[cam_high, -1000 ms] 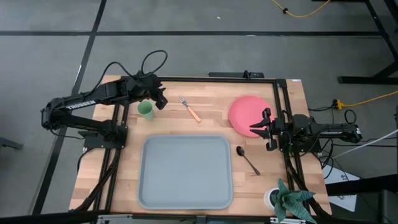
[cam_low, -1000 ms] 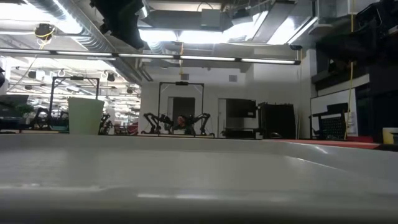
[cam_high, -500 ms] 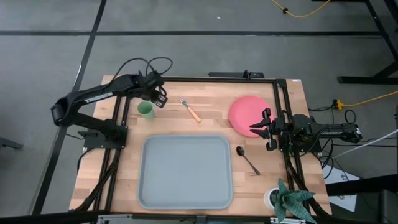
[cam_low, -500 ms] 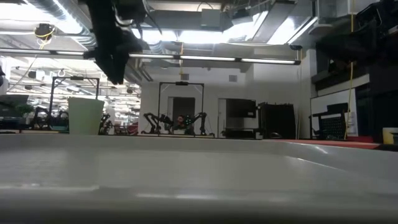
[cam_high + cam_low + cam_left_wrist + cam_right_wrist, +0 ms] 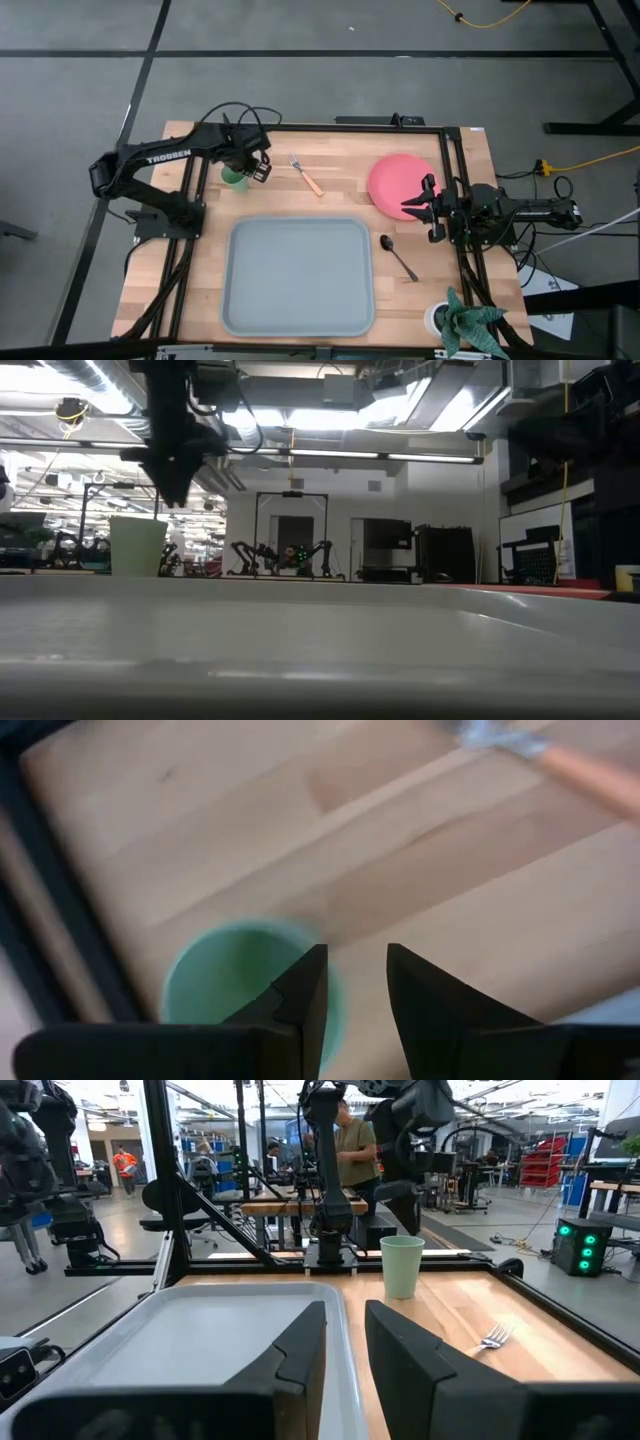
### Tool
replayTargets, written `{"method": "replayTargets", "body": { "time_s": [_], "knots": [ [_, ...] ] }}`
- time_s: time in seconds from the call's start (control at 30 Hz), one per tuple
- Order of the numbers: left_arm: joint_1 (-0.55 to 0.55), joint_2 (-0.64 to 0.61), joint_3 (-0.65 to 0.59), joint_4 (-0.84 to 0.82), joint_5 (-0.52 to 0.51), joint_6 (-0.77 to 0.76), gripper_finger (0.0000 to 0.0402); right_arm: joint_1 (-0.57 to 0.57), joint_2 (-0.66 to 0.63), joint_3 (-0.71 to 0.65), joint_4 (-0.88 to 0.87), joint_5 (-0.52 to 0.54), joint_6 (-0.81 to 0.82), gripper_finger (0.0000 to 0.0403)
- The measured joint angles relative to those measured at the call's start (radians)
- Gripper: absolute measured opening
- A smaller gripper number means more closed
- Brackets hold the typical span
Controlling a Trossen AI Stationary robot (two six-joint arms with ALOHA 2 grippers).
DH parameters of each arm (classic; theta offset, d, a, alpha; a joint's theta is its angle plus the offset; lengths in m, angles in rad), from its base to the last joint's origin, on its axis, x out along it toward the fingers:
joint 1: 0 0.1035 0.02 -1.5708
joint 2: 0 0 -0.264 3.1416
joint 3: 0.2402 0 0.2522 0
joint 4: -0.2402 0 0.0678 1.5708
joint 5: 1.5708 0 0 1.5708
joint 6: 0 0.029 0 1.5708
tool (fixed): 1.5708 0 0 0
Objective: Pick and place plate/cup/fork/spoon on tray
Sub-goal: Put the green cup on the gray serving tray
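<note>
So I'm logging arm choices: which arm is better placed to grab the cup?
The left. Its gripper hangs above and just to the side of the cup, fingers slightly apart. The right gripper waits across the table by the plate.

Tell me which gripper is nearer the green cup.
Left. The left gripper hovers above the cup, a little to its side. The right gripper waits across the table beside the plate.

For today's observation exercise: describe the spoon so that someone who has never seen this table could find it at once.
Start at the big blue-grey tray on the wooden table. The spoon lies on bare wood beside the tray's right edge, below the coral plate. Unlike the orange-handled fork, it is slim and entirely dark.
</note>
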Motion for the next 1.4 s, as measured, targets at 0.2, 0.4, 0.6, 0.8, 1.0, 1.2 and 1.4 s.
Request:
{"method": "replayTargets", "body": {
  "time_s": [0.2, 0.4, 0.6, 0.8, 1.0, 1.2, 1.4],
  "knots": [
    [-0.068, 0.0, 0.0, -0.04, -0.051, -0.062, 0.0099, 0.0, 0.0, 0.0, 0.001, 0.0, 0.0, 0.008],
    [-0.099, 0.0, -0.001, -0.037, -0.053, -0.078, 0.0099, 0.0, 0.0, 0.0, 0.001, 0.0, 0.0, 0.008],
    [-0.1, 0.0, -0.066, -0.033, -0.077, -0.124, 0.0099, 0.0, 0.0, 0.0, 0.001, 0.0, -0.001, 0.008],
    [-0.099, 0.0, -0.13, 0.014, -0.072, -0.124, 0.0099, 0.0, 0.0, 0.0, 0.002, 0.0, -0.002, 0.008],
    [-0.099, 0.0, -0.161, 0.058, -0.042, -0.111, 0.0099, 0.0, 0.0, 0.0, 0.002, 0.0, -0.003, 0.008],
    [-0.099, 0.0, -0.202, 0.06, -0.043, -0.109, 0.0099, 0.0, 0.0, 0.0, 0.002, 0.0, -0.003, 0.008],
    [-0.099, 0.0, -0.241, 0.073, -0.075, -0.108, 0.0099, 0.0, 0.0, 0.0, 0.002, 0.0, -0.003, 0.008]
  ]
}}
